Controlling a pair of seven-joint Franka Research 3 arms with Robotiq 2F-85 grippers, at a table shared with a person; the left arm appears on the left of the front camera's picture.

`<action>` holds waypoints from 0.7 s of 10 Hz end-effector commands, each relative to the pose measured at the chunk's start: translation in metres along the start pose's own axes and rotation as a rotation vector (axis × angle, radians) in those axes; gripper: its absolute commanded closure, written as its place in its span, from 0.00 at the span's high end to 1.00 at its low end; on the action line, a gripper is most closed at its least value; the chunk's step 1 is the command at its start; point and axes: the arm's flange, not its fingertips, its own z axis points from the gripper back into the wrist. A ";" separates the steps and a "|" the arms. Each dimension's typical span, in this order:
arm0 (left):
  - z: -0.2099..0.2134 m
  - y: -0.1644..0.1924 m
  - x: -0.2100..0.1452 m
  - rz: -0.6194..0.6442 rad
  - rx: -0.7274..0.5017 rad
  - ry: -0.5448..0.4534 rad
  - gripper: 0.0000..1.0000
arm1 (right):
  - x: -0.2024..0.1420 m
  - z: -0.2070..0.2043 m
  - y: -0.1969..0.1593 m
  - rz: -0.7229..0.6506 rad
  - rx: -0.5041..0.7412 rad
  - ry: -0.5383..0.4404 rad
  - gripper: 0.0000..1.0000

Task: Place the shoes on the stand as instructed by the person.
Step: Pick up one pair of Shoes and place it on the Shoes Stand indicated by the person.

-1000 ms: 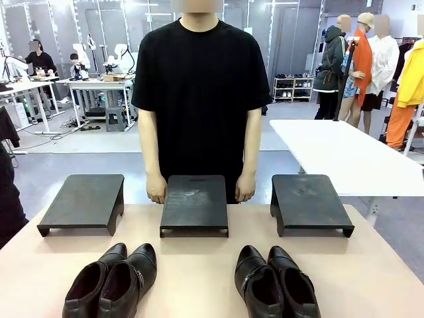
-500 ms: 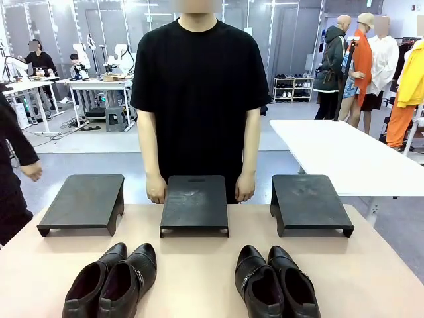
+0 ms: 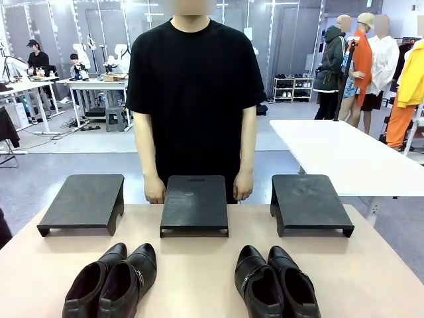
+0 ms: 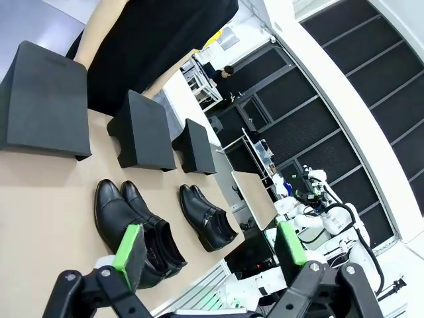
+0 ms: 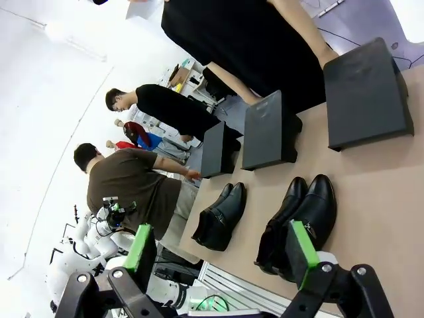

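Front view: glossy black ankle-high shoes (image 3: 136,266)

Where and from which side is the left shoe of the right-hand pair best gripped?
Probably the heel-side collar of that left shoe, from above on the robot's side: its opening faces up at the near end, and its mate crowds its right flank.

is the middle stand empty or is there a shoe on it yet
Empty. The middle stand has a bare top; the left pair of shoes and the right pair sit on the table in front.
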 end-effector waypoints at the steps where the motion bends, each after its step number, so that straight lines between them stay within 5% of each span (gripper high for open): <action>1: 0.001 0.000 0.001 -0.024 -0.015 0.005 1.00 | 0.002 0.000 0.001 0.023 0.010 -0.004 1.00; 7: 0.001 0.000 0.001 -0.024 -0.015 0.005 1.00 | 0.002 0.000 0.001 0.023 0.010 -0.004 1.00</action>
